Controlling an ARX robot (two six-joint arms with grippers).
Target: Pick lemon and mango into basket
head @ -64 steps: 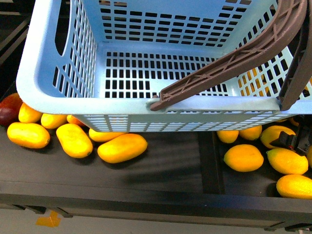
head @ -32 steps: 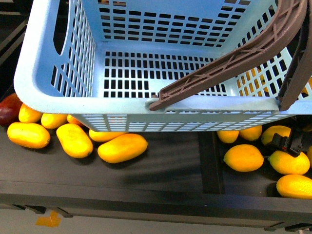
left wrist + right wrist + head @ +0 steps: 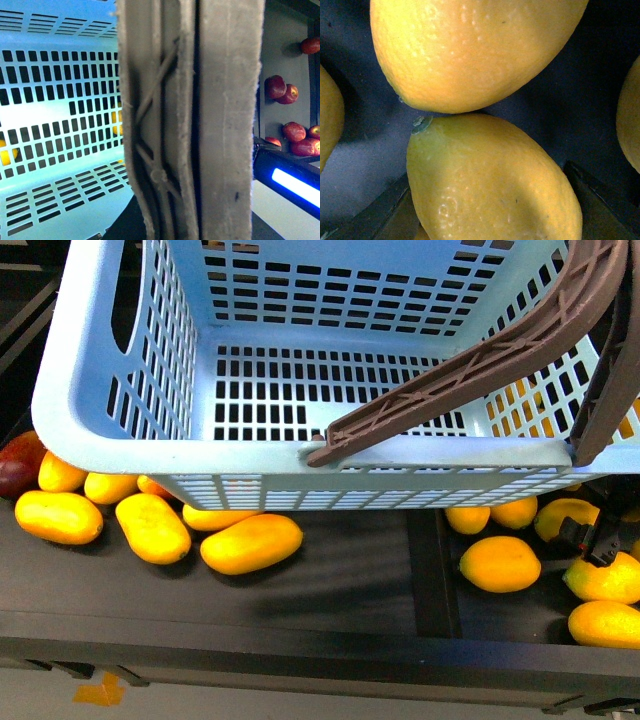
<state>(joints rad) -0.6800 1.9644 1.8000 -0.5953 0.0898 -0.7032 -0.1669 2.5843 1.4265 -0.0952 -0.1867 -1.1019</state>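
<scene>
Since half a second ago the right gripper (image 3: 598, 540) has edged toward the 3 o'clock border of the front view. The lemon (image 3: 608, 578) below it has shifted the same way and is now cut off by the frame. The basket (image 3: 90, 430) has barely moved.

Only a black stub of that gripper shows there, under the basket's near rim at about 4 o'clock. In the right wrist view its two dark fingers (image 3: 380, 212) flank the lemon closely, one on each side. Whether they press on it or merely bracket it cannot be told. The lemon lies on the dark shelf (image 3: 350, 580), its stem end touching another yellow fruit (image 3: 470, 50).

The mango (image 3: 250, 543) lies at 7 o'clock, just outside the basket's front wall, with more yellow fruit (image 3: 152, 528) beside it; some of that is half hidden under the basket. Two dark red fruits (image 3: 18, 468) are cropped at 9 o'clock.

The basket fills the upper part of the front view and its far side is cut off. One brown handle (image 3: 470, 365) slants across its floor, which carries no fruit where it shows.

The middle of the left wrist view is blocked by the handle seen close up and blurred. The left gripper cannot be made out, so its hold cannot be judged. Red fruits (image 3: 280, 89) and a blue light strip (image 3: 295, 182) show beyond.

Open shelf runs between the mango and a raised divider (image 3: 435, 570) at 5 o'clock. A yellow scrap (image 3: 100, 690) at 7 o'clock is too small to read.
</scene>
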